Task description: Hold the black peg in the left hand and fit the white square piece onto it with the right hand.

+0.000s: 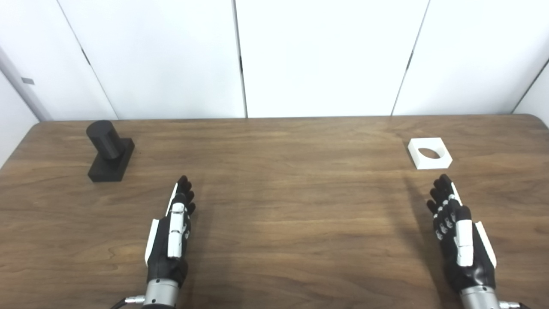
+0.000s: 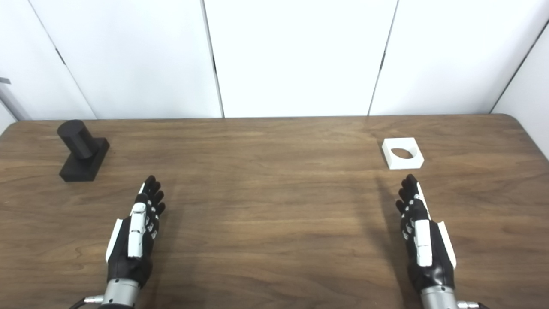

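The black peg [image 1: 110, 151] stands at the far left of the brown worktop [image 1: 274, 223]. It is a round, smooth post on a flat, blocky base, all in dull black. The white square piece [image 1: 429, 153] lies flat, far to the right of the peg, well apart from it. It looks hard and smooth, with a round hole through its middle that should slide over the post.

Nothing in the job is done yet. The left hand [image 1: 170, 234] is nearer than the peg and a bit to its right, not touching it. Its fingers are straight and it holds nothing. The right hand [image 1: 461, 236] is far to the right of the peg, just in front of the white piece. It is stretched out flat too, and holds nothing.

Still to do: pick up the peg, pick up the white piece, and push one onto the other. The worktop looks like streaky wood.
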`<state>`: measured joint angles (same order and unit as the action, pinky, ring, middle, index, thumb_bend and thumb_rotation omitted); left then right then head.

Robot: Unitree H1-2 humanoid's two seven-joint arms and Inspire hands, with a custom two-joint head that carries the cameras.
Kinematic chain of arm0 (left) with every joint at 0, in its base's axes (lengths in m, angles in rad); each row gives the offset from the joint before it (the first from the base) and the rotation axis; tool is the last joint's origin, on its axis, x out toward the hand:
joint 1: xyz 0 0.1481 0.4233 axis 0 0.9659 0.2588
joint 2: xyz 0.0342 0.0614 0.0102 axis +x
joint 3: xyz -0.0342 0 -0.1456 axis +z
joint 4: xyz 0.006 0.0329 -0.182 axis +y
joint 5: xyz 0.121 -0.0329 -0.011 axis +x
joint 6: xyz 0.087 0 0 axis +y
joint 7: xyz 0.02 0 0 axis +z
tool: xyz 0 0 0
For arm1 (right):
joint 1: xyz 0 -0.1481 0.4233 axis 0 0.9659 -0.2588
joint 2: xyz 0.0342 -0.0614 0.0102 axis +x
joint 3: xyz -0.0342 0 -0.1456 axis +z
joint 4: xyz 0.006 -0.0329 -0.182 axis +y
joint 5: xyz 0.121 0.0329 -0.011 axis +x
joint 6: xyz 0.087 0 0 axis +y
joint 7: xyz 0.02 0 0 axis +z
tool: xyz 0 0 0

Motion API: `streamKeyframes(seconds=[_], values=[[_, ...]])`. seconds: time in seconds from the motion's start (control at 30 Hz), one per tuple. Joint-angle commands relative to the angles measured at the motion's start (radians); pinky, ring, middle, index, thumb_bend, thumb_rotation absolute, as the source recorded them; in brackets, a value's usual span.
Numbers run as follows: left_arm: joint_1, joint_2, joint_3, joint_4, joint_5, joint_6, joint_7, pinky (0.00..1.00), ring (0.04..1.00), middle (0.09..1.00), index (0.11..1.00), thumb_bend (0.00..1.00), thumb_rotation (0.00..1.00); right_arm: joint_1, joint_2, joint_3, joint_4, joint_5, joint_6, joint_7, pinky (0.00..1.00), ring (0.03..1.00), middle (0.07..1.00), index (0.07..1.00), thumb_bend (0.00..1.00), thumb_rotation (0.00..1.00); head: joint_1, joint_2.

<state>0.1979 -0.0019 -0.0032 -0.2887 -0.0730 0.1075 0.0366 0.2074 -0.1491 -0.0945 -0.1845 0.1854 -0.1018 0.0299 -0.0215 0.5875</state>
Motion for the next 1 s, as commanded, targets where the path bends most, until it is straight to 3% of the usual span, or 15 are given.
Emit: streamKeyframes(seconds=[0.0,0.43,0.77,0.97], values=[[0.069,-0.016,-0.004,-0.019,0.001,-0.015,-0.003,1.0,1.0,1.0,1.0,0.4,0.99,0.023,0.031,0.006,0.03,0.007,-0.003,0.006,1.0,1.0,1.0,1.0,0.61,1.0,-0.001,0.001],[0.068,-0.02,-0.004,-0.013,0.0,-0.022,-0.001,1.0,0.999,1.0,1.0,0.43,0.95,0.023,0.031,0.004,0.022,0.009,0.015,0.004,1.0,1.0,1.0,1.0,0.62,1.0,0.009,0.003],[0.08,-0.031,-0.03,-0.005,0.022,-0.031,0.004,0.95,0.974,1.0,0.992,0.46,0.94,0.02,0.015,-0.016,0.043,0.017,-0.023,0.014,1.0,1.0,1.0,1.0,0.55,1.0,0.156,-0.034],[0.086,-0.044,-0.055,-0.004,0.012,-0.017,0.004,0.98,0.994,1.0,1.0,0.48,0.88,0.013,-0.002,-0.024,0.074,0.03,-0.045,0.032,1.0,1.0,1.0,1.0,0.58,1.0,0.22,-0.07]])
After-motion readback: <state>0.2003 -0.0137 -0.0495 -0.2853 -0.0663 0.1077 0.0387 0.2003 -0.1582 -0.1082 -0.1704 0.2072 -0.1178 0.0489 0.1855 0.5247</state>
